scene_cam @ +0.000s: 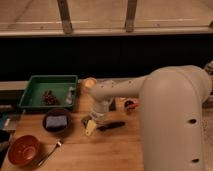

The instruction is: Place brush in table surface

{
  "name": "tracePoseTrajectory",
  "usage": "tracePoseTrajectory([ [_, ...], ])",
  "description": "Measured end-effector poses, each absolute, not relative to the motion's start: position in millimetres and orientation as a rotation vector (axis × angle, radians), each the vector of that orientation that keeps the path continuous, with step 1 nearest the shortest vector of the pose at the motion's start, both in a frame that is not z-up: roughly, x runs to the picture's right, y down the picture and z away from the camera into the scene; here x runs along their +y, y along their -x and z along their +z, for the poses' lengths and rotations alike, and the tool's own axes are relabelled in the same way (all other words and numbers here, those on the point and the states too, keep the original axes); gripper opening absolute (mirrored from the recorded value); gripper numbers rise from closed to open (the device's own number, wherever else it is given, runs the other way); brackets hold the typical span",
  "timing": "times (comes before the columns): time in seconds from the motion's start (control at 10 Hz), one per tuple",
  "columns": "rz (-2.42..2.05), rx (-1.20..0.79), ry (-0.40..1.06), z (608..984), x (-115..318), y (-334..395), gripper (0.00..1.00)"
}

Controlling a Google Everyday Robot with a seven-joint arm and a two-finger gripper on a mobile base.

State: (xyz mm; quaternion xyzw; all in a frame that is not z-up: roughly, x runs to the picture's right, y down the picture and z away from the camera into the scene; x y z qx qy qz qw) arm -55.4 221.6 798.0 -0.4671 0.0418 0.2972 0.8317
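Observation:
The brush (113, 126) lies flat on the wooden table surface (105, 155), its slim black handle pointing right. My gripper (93, 121) hangs low over the head end of the brush, at the end of the big white arm (165, 105) that reaches in from the right. A pale yellowish piece (90, 128) shows right under the gripper; I cannot tell whether it belongs to the gripper. I cannot tell whether the gripper touches the brush.
A green tray (35, 80) with small items stands at the back left. A dark bowl (56, 122) with a blue sponge, a red-brown bowl (22, 150) and a fork (50, 150) lie at the left. An orange cup (90, 82) stands behind the gripper.

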Motion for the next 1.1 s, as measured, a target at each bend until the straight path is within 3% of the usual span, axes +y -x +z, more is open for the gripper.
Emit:
tracePoseTrajectory([
  [0.3, 0.643, 0.114, 0.999, 799.8, 240.3, 59.0, 0.79],
  [0.4, 0.655, 0.107, 0.993, 799.6, 244.4, 58.1, 0.72],
  [1.1, 0.671, 0.094, 0.959, 797.3, 250.2, 62.9, 0.03],
])
